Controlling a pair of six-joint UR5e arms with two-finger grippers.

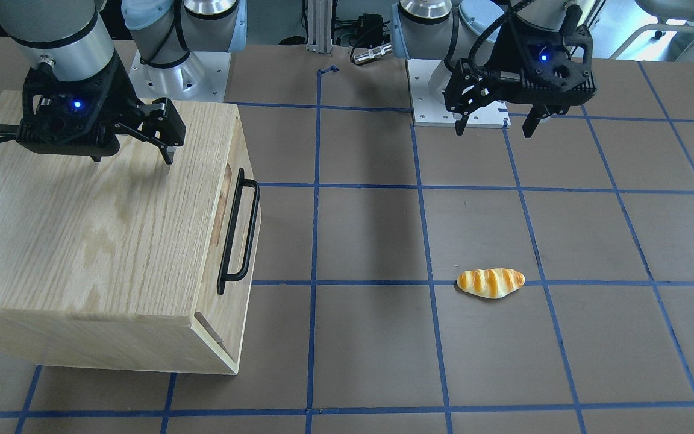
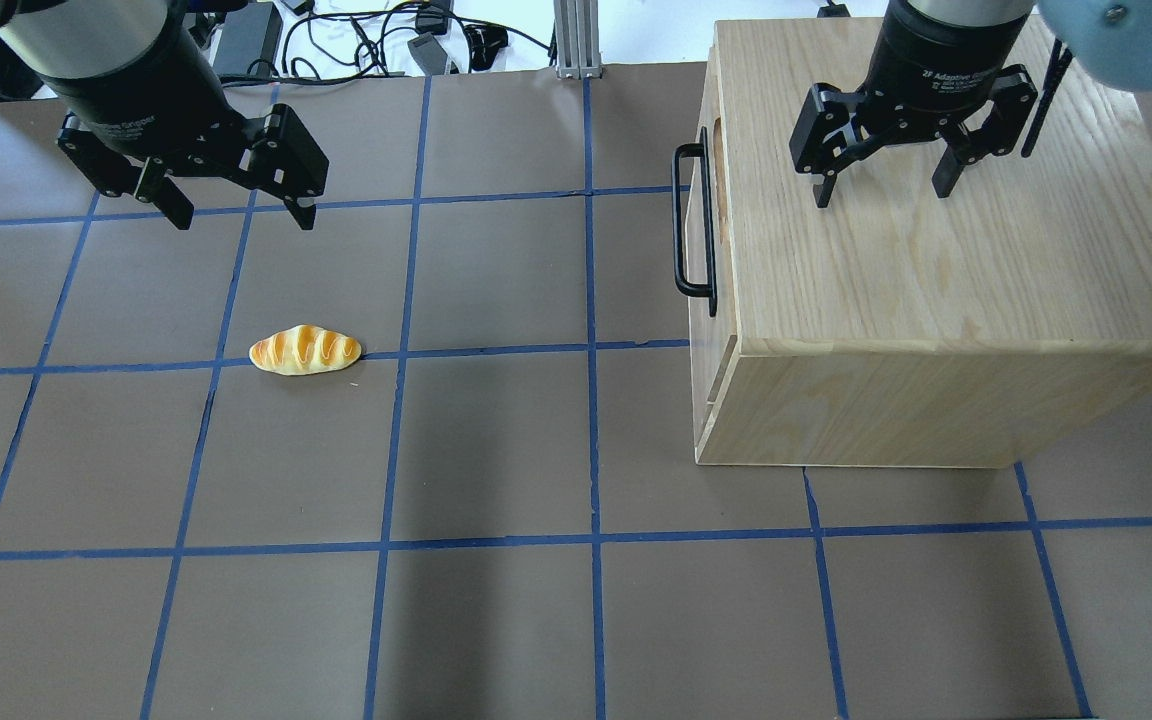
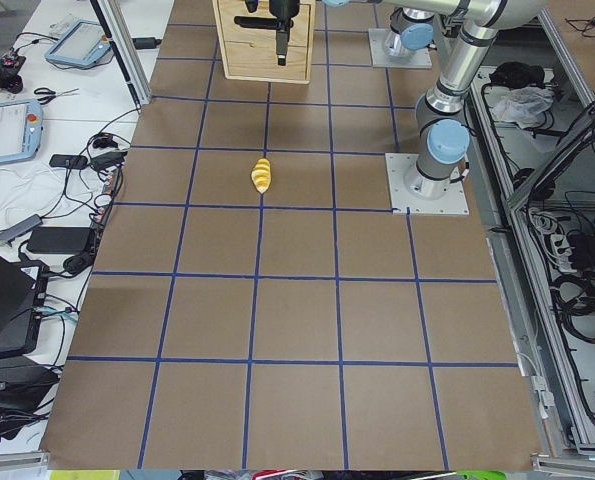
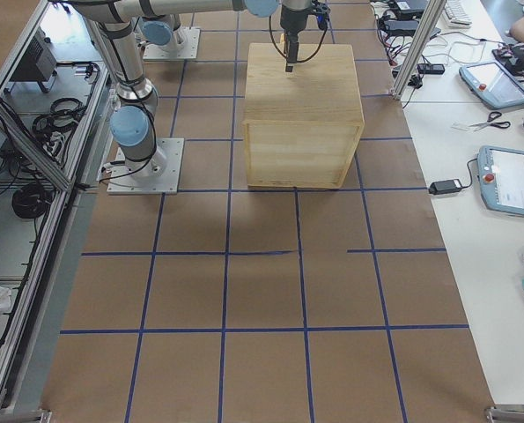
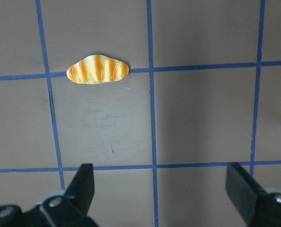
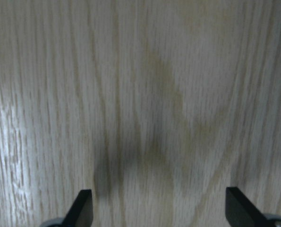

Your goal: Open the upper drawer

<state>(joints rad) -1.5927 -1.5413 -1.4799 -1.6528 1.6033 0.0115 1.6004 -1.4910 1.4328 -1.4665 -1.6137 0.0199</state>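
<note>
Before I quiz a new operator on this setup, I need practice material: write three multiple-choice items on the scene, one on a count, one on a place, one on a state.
1. How many bread rolls lie on the table? A one; B two; C three.
2. The right gripper hangs above: A the bread roll; B the cabinet top; C bare table.
3. The upper drawer is: A pulled far out; B closed; C removed.
Key: 1 A, only one roll shows, beside a tape line. 2 B, its wrist camera sees only wood grain. 3 B, its front sits flush with the cabinet.
</note>
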